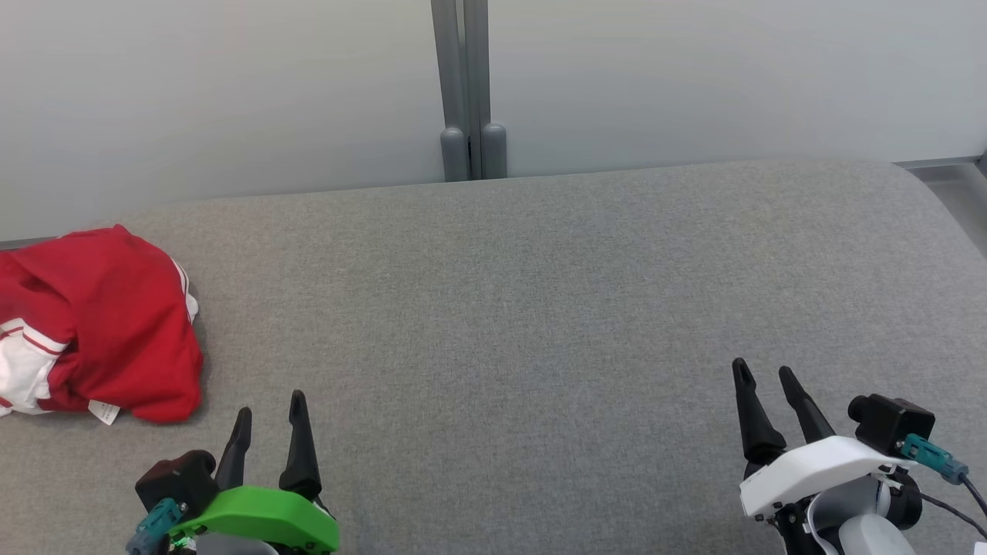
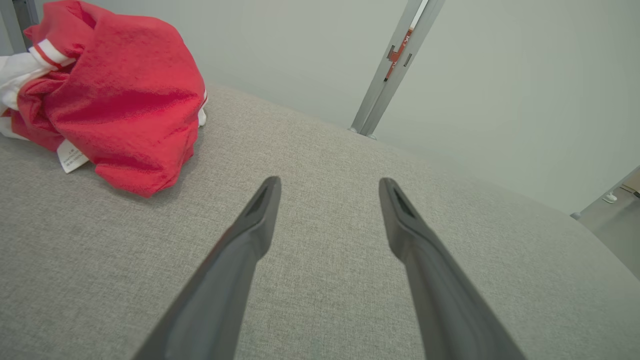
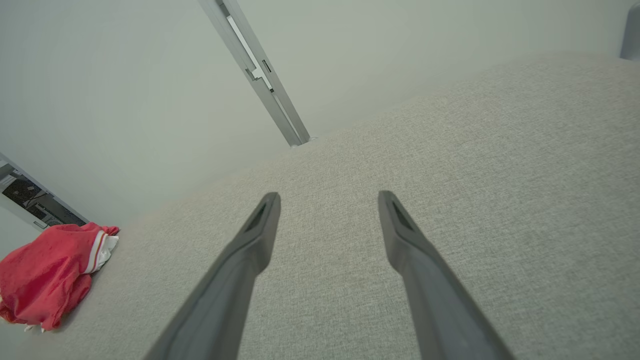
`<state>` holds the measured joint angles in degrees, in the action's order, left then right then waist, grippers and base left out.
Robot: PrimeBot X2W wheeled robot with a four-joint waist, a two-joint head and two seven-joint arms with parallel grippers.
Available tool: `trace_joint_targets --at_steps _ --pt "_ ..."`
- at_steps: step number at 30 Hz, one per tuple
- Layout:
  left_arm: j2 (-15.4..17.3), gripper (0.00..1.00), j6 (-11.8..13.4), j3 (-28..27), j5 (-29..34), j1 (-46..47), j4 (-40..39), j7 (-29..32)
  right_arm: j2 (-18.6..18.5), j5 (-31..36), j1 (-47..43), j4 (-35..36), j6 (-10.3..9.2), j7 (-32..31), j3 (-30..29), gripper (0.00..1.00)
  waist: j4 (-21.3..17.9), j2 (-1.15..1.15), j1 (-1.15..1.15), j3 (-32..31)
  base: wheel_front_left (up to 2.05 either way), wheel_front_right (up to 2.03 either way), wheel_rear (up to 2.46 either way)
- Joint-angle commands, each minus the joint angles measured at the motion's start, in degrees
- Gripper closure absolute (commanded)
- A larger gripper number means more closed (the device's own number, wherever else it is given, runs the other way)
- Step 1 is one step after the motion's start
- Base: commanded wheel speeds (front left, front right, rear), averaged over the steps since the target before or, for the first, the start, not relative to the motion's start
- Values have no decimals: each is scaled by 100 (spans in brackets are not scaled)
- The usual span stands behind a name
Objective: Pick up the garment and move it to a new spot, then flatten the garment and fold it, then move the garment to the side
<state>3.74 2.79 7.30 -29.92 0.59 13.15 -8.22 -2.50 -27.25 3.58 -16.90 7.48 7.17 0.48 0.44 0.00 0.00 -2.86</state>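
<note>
A red garment [image 1: 108,324] with white striped trim lies crumpled in a heap at the far left of the grey fabric surface [image 1: 540,308]; a white label pokes out at its near edge. In the left wrist view the garment [image 2: 120,95] sits up and to the left of my fingers. It appears small at the lower left of the right wrist view as a red garment [image 3: 45,275]. My left gripper [image 1: 270,408] is open, just right of and nearer than the heap, not touching it. My right gripper [image 1: 765,374] is open, far to the right over bare fabric.
A pale wall runs behind the surface, with a grey vertical post [image 1: 465,92] at its middle. The surface's right end curves down to a floor strip [image 1: 964,200]. Wide bare fabric lies between the two grippers.
</note>
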Motion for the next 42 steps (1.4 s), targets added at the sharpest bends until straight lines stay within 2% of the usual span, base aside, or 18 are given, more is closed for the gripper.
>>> trace_joint_targets --at_steps 1,11,28,42 --pt "61 0 38 21 193 -23 -39 -56 -32 158 -15 41 1 60 18 0 2 0 0 -4 0 0 0" --pt "23 0 72 48 591 -89 -115 -195 -37 689 -43 -13 1 220 51 0 30 0 0 -47 0 0 0" --pt "-51 0 -103 44 1179 -171 -32 -410 -43 1493 -29 -128 2 415 161 0 18 0 0 -111 0 0 0" --pt "-79 0 -102 74 1685 -212 59 -567 -46 2093 -8 -216 1 583 216 0 -29 0 0 -170 0 0 0"
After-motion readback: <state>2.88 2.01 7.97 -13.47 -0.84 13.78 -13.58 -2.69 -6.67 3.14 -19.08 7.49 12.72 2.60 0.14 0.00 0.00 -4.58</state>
